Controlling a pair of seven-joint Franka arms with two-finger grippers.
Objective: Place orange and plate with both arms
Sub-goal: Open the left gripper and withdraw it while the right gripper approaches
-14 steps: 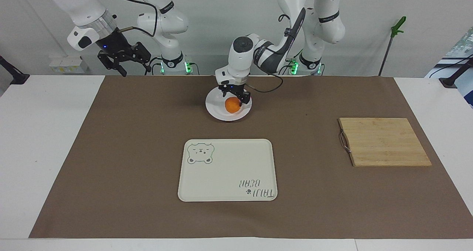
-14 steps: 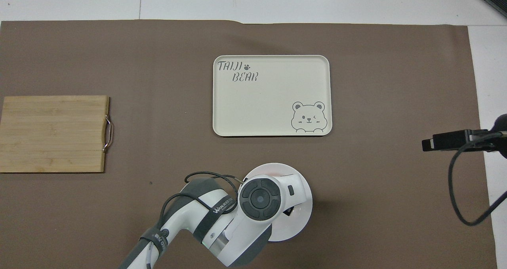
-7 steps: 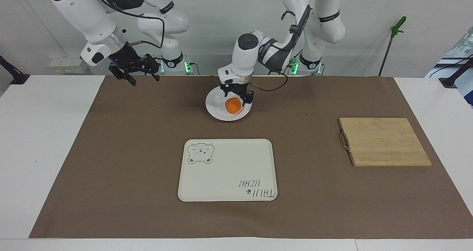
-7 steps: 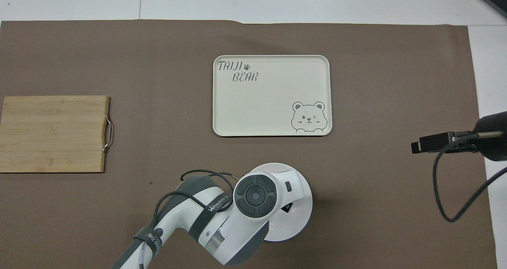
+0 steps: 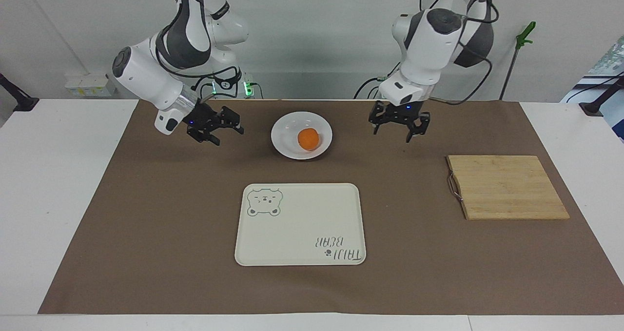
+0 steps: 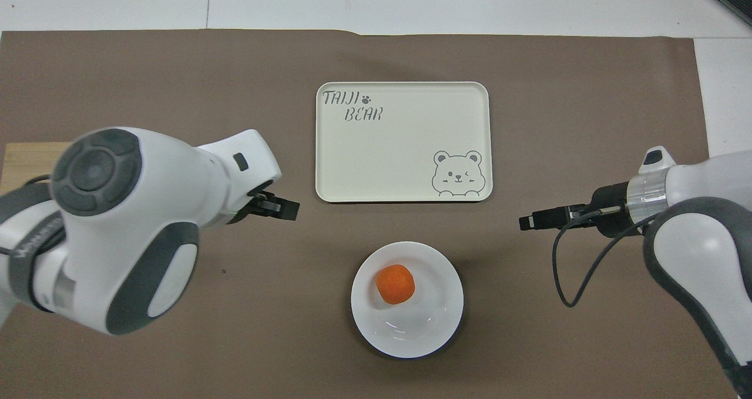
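Plate: I see it on the brown mat, closest to the robots of all the things, midway between the two arms' ends of the worktop. Glossy white, shallow, raised rim.
Orange: sits in the plate, off centre toward the tray, touched by nothing.
Left gripper: hangs over bare mat beside the plate, toward the left arm's end; fingers wide, holding nothing.
Right gripper: hangs over bare mat at the plate's other flank, tilted toward it; fingers wide, holding nothing.
Tray: cream, bear drawing and lettering, farther from the robots than the plate, nothing on it.
Cutting board: bamboo, toward the left arm's end, well apart from the plate.
Handling, orange: I judge it light, firm, smooth and prone to rolling; I would pinch it across its widest part.
Handling, plate: I judge it stiff, slick and breakable; only the rim offers a hold, and any tilt would send the orange rolling.
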